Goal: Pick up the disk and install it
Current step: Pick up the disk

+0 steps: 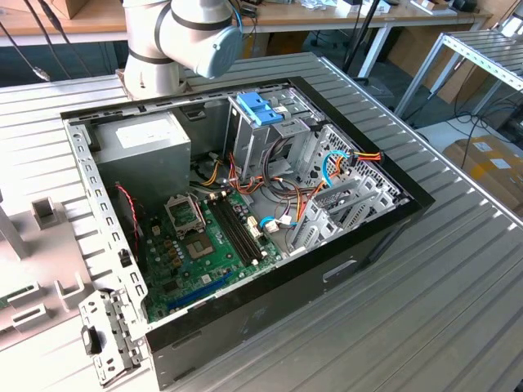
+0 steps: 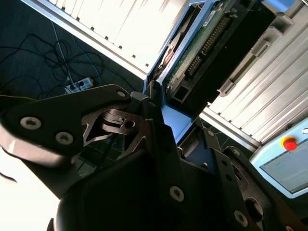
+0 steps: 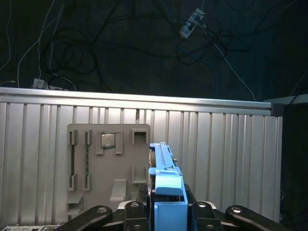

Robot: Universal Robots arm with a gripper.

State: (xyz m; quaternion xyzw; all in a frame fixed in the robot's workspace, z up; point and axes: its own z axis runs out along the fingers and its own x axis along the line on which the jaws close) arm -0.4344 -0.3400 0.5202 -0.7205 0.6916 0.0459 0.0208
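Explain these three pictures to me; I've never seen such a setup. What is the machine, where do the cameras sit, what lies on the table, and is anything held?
The machine is a single robot arm. The exterior view looks from off the arm at a ribbed metal table carrying an open computer case with its circuit board exposed. The two wrist views come from cameras riding on the arm. In the first wrist view the tool, the arm's grasping part, is closed on the disk, a drive in a light blue frame; a grey parts tray lies on the table nearby. The second wrist view shows that disk from another side.
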